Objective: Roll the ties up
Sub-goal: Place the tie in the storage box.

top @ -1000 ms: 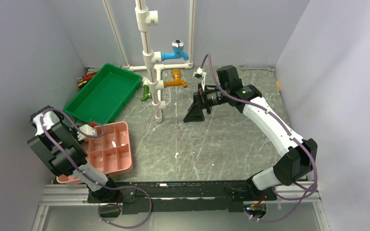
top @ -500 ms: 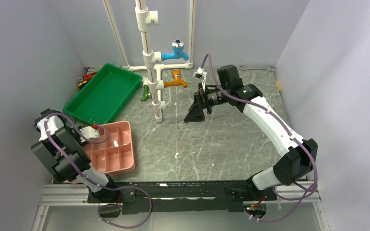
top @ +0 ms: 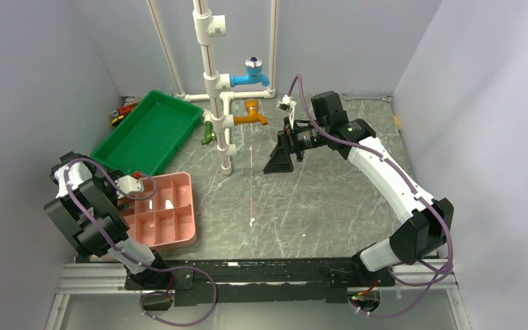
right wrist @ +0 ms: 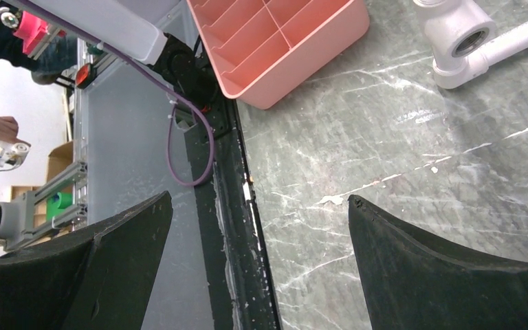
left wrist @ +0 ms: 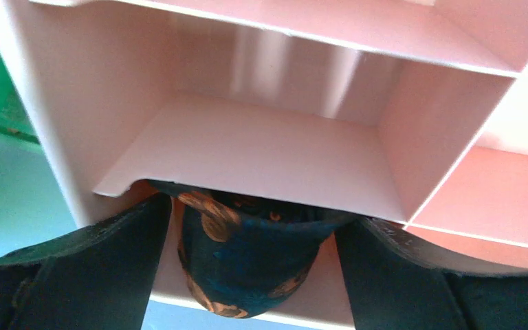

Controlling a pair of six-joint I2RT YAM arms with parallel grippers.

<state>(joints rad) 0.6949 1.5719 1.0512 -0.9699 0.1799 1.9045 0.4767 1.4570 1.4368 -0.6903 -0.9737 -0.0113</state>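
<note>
The rolled tie (left wrist: 247, 268), black with orange-red flowers, sits between my left gripper's fingers (left wrist: 251, 213) in the nearest compartment at the edge of the pink divided organiser (left wrist: 268, 144). A pink wall hides the top of the roll. The roll touches both fingers near their tips. In the top view my left gripper (top: 127, 192) is at the left rim of the organiser (top: 172, 206), and the tie is hidden there. My right gripper (top: 278, 161) is open and empty, held above the table's far middle; it also shows in the right wrist view (right wrist: 260, 203).
A green tray (top: 148, 134) stands behind the organiser. A white pipe stand (top: 220, 103) with blue, orange and green taps rises at the back centre. The organiser (right wrist: 282, 48) and the table's front rail (right wrist: 230, 206) show in the right wrist view.
My left arm has shifted slightly, and the pink organiser has slid and turned a little to the right with it. The right arm has not moved.
</note>
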